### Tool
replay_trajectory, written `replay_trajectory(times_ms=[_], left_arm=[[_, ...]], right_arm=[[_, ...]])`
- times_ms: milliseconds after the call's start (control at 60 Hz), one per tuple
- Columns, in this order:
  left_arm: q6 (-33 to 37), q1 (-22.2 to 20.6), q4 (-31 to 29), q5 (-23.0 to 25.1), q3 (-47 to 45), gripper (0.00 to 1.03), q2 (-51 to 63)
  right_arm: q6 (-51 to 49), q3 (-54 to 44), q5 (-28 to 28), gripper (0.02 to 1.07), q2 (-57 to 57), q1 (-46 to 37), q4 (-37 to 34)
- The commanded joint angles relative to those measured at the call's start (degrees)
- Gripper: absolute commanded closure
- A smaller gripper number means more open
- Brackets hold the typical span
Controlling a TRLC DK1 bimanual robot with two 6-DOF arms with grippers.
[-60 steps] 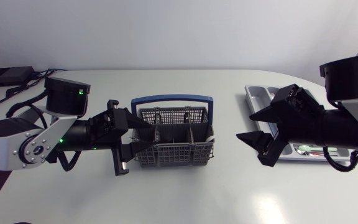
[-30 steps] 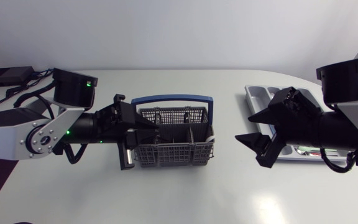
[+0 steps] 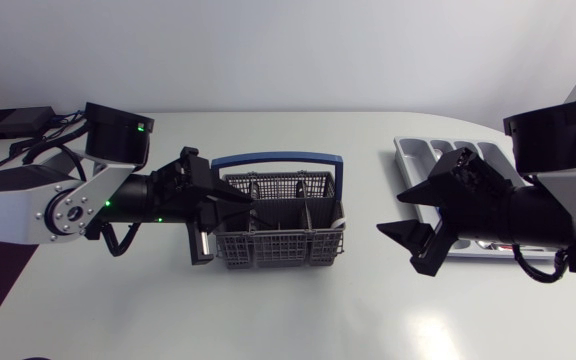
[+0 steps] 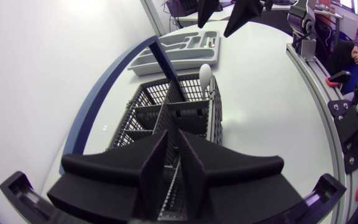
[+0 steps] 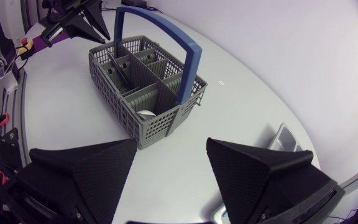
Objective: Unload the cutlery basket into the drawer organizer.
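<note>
L gripper (image 4: pixel 173 142) nearly closed above cutlery basket (image 3: pixel 286 262) at its left end, no wall betw. the fingers. R gripper (image 3: pixel 392 212) spread wide w/ nothing in it, well right of basket, near drawer organizer (image 3: pixel 416 150) at far right.

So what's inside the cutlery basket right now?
One white spoon stands in the cutlery basket's end compartment nearest the organizer. The left gripper hides part of the opposite end.

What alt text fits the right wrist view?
A grey basket with a blue handle sits ahead of the open right gripper, a pale spoon in its nearest compartment. The left gripper is at its far end.
</note>
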Motion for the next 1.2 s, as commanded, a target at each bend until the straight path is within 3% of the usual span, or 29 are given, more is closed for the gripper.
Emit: replay_trajectory(times_ms=[0, 400, 767, 1183], left_arm=[[1.8, 1.1, -0.2, 1.2, -2.9, 0.77, 0.5], [3.5, 5.0, -0.1, 6.2, -6.2, 0.74, 0.5], [1.9, 6.9, -3.9, 10.3, -7.7, 0.69, -8.2], [6.0, 17.8, -2.8, 22.7, -12.5, 0.69, -6.8]], right_arm=[[0.0, -2.0, 0.1, 0.26, 0.7, 0.3, 0.7], [0.1, -2.4, 0.1, 0.26, 0.8, 0.3, 1.2], [0.2, -2.4, 0.2, 0.26, 0.4, 0.6, 1.0], [0.5, -1.7, 0.5, 0.26, 0.4, 1.7, -0.1]])
